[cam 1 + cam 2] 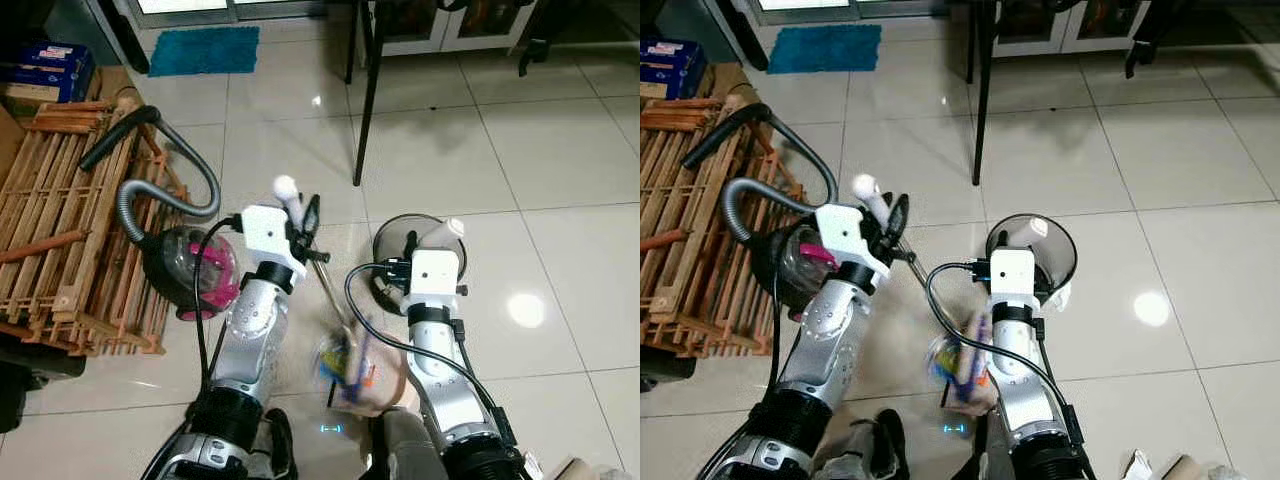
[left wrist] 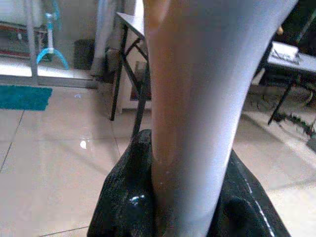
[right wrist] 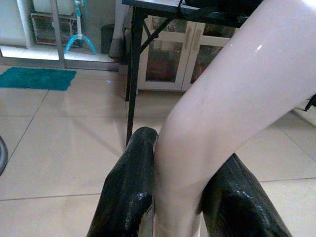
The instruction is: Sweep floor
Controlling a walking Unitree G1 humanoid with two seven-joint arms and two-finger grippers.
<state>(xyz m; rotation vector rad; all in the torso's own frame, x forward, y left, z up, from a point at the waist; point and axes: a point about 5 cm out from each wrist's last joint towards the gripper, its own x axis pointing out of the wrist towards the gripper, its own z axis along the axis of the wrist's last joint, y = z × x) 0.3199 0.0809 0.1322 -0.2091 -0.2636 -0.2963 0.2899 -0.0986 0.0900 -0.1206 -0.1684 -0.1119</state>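
The broom (image 1: 326,275) stands between the two arms over the tiled floor (image 1: 560,150), its thin metal shaft slanting down from the left tool (image 1: 303,222) to a blurred, many-coloured brush head (image 1: 345,365) low by the robot's body. The left tool grips the broom's white handle (image 2: 197,98); in the left wrist view the black fingers (image 2: 126,197) press on both sides of it. The handle's rounded white tip (image 1: 284,186) sticks up above that tool.

The right tool (image 3: 177,197) is closed on the pale handle (image 3: 222,98) of a dustpan (image 1: 392,240), its two black fingers (image 3: 131,182) clamped on either side. A dark-rimmed round bin stands on the floor just ahead of the right arm, with the dustpan's white handle (image 1: 445,232) passing above it.

To the left of the left arm sits a vacuum cleaner (image 1: 190,270) with a clear and pink body and a grey hose (image 1: 170,150) curling over a wooden rack (image 1: 60,230) standing on the floor. A black worktop leg (image 1: 366,95) stands on the tiles ahead. A teal mat (image 1: 205,50) lies further off by a doorway, and a blue box (image 1: 45,70) sits beyond the rack.
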